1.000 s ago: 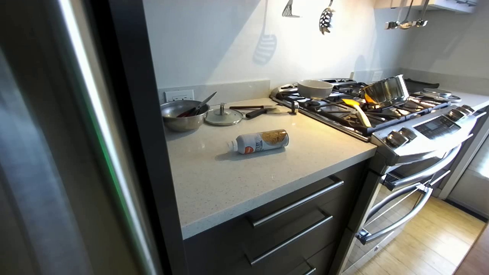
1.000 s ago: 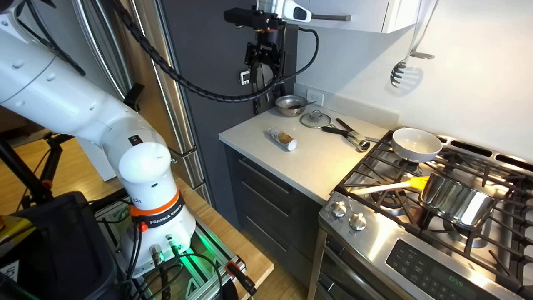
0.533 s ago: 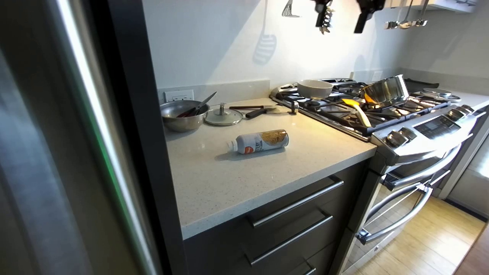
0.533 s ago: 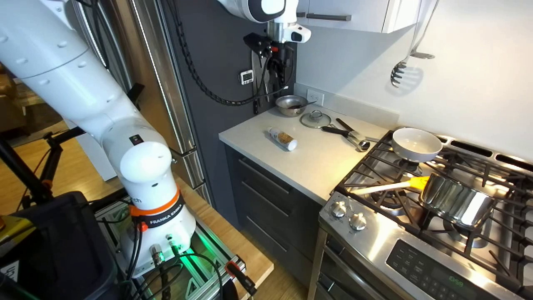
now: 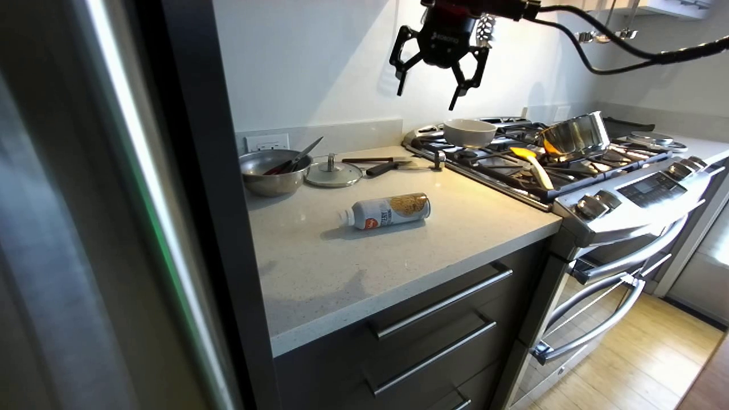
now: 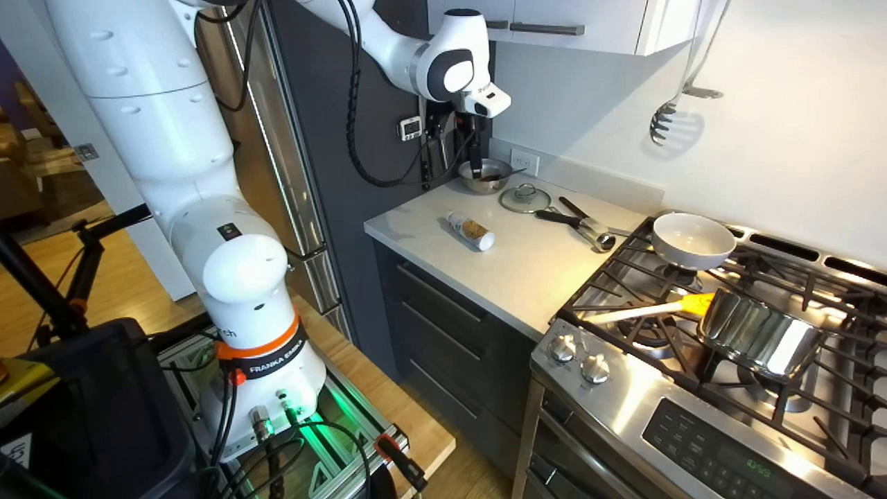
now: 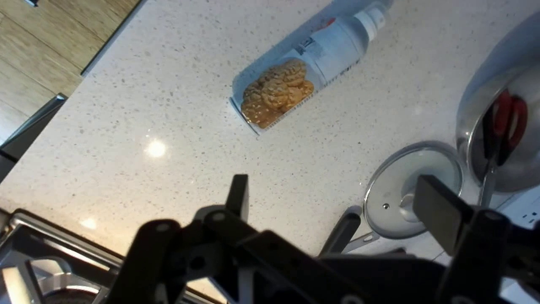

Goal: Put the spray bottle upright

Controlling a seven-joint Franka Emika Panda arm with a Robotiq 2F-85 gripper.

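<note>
The spray bottle lies on its side on the countertop, neck toward the dark panel, base toward the stove. It sits inboard of the front edge, with a strip of counter surface between. On the wall side, further surface separates it from the metal bowl and the glass lid, both set back. The gripper is raised above the counter, apart from the bottle, its two fingers spread. In the wrist view one finger partly covers the lid.

Counted: one spray bottle; one metal bowl, containing a red-handled tool; one glass lid; at least two dark-handled utensils beside the lid; one white bowl, upright on the stove grates; one pot, tilted; one yellow-headed spatula at the pot, contact undetermined. Three drawer handles show in both exterior views.

The counter surface is pale and finely speckled, with warm light toward the stove. The wall is white, fitted with an outlet near the metal bowl; two utensils hang there in an exterior view. The floor is light wood.
</note>
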